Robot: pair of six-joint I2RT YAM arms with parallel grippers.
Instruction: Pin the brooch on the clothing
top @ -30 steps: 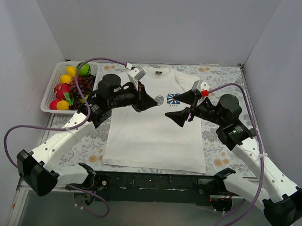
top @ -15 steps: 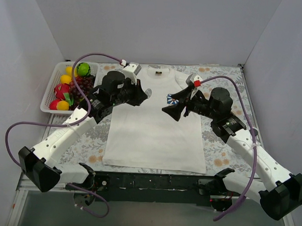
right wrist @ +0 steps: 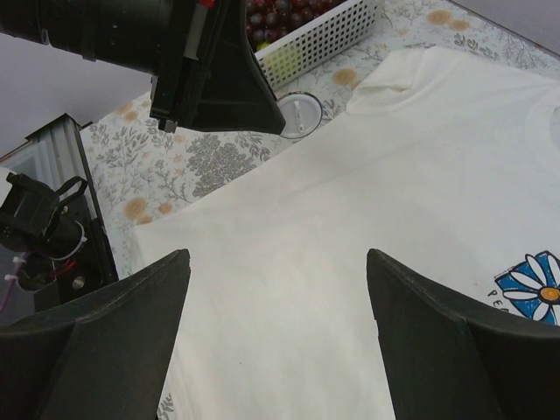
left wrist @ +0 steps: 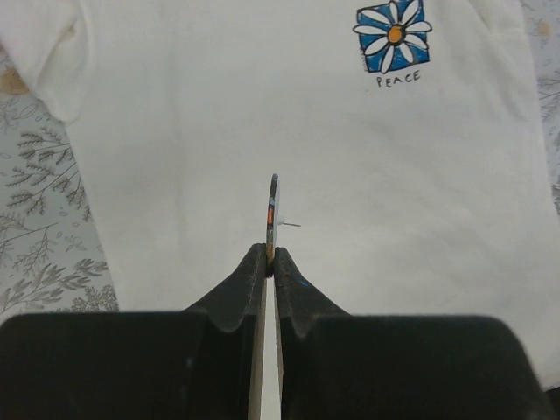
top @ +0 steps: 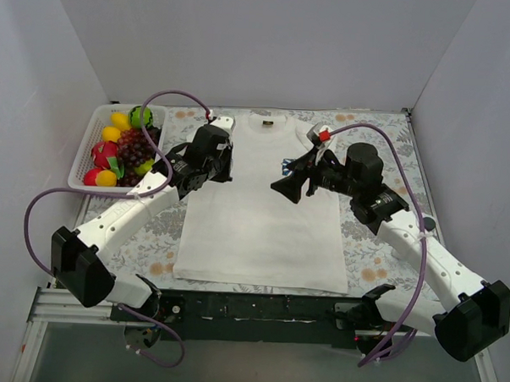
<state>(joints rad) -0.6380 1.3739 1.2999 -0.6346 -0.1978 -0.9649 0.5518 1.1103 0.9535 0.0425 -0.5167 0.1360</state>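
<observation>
The white T-shirt point(top: 262, 221) lies flat on the floral cloth, its blue-and-white logo point(left wrist: 393, 35) on the chest. My left gripper point(left wrist: 270, 254) is shut on the brooch point(left wrist: 272, 210), which shows edge-on with its thin pin sticking out to the right, well above the shirt. In the right wrist view the brooch point(right wrist: 297, 115) shows as a round pale disc at the left gripper's tip. In the top view the left gripper point(top: 225, 169) is over the shirt's left side. My right gripper point(top: 285, 188) is wide open and empty above the shirt's middle point(right wrist: 276, 258).
A white basket point(top: 86, 141) of toy fruit stands at the back left, beside the shirt's sleeve. The grey floral cloth point(top: 371, 247) covers the table around the shirt. Walls close the space on three sides.
The left gripper has drawn back to the left with the brooch, from near the logo to the shirt's left side. The right gripper has come down a little, staying open.
</observation>
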